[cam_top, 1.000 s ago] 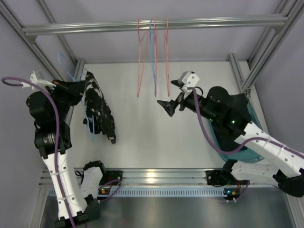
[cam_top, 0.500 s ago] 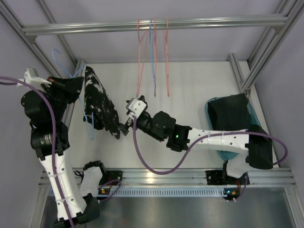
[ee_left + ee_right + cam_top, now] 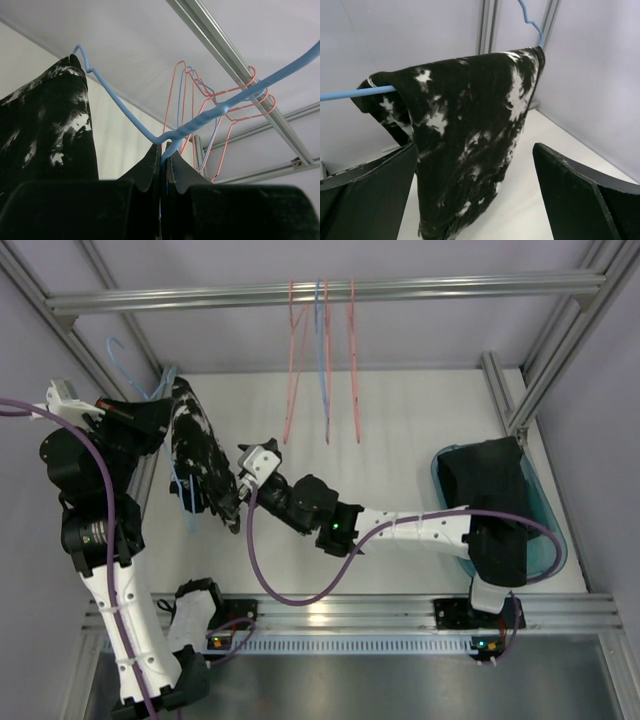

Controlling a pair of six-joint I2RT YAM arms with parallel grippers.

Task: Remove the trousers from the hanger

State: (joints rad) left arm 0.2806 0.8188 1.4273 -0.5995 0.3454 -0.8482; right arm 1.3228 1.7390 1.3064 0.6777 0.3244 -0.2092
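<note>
The trousers (image 3: 205, 462), black with white splotches, hang folded over a blue wire hanger (image 3: 186, 508) at the left of the table. My left gripper (image 3: 160, 422) is shut on the hanger's wire just below its neck. In the left wrist view the jaws (image 3: 164, 155) pinch the blue wire (image 3: 125, 117), with the trousers (image 3: 45, 130) to their left. My right gripper (image 3: 233, 495) is open just right of the cloth's lower end. In the right wrist view the trousers (image 3: 470, 115) hang ahead between its wide-spread fingers (image 3: 474, 147), without touching either, and the hanger bar (image 3: 355, 93) sticks out left.
Several pink and blue empty hangers (image 3: 325, 360) hang from the far rail (image 3: 450, 285). A teal bin (image 3: 545, 530) at the right holds a plain black cloth (image 3: 480, 472). Metal frame posts (image 3: 505, 390) stand at the table corners. The right arm stretches across the table's middle.
The right arm has swung from the right side across the table to the trousers, its jaws staying open. The left arm has shifted the hanger slightly, still gripping it.
</note>
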